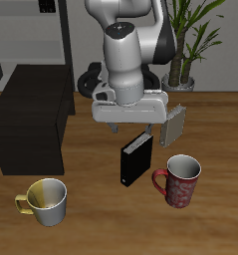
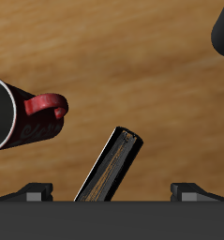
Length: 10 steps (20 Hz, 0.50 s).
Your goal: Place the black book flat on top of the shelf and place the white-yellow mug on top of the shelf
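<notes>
black book (image 1: pixel 134 159) upright, tool (image 1: pixel 128 127) above, unmarked

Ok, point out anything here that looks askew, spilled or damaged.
Nothing looks spilled or damaged. The black book stands on edge on the table, turned at an angle to the table's edges, directly below the gripper. The white-yellow mug and dark red mug stand upright.
</notes>
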{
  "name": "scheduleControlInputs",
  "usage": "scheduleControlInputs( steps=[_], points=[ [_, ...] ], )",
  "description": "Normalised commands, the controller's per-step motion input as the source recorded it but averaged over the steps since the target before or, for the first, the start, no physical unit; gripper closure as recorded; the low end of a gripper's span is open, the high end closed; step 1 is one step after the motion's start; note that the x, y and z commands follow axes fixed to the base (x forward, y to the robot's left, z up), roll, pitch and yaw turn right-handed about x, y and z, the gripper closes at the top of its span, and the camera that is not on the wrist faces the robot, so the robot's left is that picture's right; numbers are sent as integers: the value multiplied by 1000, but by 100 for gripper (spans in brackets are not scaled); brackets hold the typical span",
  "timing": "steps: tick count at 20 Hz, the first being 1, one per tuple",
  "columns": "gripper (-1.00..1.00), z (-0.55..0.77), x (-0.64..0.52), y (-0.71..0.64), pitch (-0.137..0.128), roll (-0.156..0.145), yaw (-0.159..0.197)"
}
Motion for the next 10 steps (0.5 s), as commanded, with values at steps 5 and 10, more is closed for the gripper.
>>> scheduleControlInputs(
  steps=[5,10],
  points=[
    [-100,-255,77,-63,5,-1,-25],
    [-100,-314,45,-21,44,-1,-18]
  ],
)
